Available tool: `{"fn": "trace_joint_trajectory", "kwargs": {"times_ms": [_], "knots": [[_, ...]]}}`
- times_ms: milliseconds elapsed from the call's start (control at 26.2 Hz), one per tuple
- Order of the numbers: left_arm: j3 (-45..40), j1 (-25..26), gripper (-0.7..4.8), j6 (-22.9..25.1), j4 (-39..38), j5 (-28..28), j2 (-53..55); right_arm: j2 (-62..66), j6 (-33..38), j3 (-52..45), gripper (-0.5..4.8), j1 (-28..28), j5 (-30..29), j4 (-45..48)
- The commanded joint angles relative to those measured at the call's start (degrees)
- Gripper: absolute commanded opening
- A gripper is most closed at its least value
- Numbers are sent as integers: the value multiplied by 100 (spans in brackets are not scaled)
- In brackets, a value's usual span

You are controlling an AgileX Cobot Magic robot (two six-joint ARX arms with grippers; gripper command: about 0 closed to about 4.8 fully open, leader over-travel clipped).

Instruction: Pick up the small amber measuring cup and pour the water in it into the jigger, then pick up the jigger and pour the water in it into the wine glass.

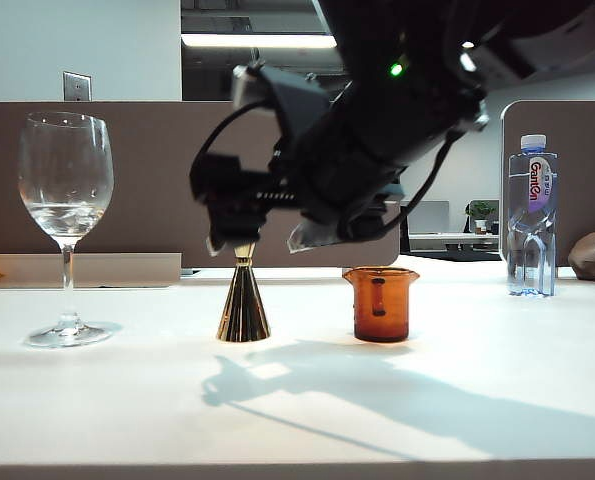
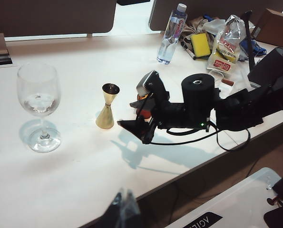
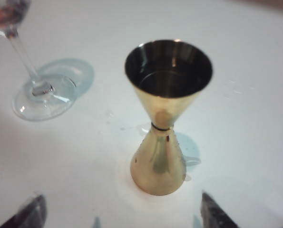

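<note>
The gold jigger (image 1: 243,310) (image 2: 107,108) (image 3: 162,118) stands upright mid-table, and a liquid level seems to show in its upper cup. The amber measuring cup (image 1: 381,303) stands to its right. The wine glass (image 1: 65,200) (image 2: 38,107) (image 3: 39,92) stands on the left with a little clear liquid in its bowl. My right gripper (image 1: 262,242) (image 2: 134,105) (image 3: 120,219) is open and hovers just short of the jigger without touching it. It hides the jigger's top in the exterior view. My left gripper (image 2: 123,209) hangs off the table's near edge, its fingers together.
A clear water bottle (image 1: 532,215) (image 2: 171,33) stands at the back right. Bags, a yellow sponge and other clutter (image 2: 217,40) lie to the right of it. The white table (image 1: 477,400) has bare surface in front of the vessels.
</note>
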Motion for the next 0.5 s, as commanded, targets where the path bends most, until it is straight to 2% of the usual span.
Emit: {"fn": "trace_joint_trajectory", "kwargs": {"times_ms": [38,497], "knots": [[17,4,-2,2,-28,22,4,205,-326,203,417,0,-11,59],[17,4,-2,2,-28,22,4,931,-199,824,416,-197,247,472]]}}
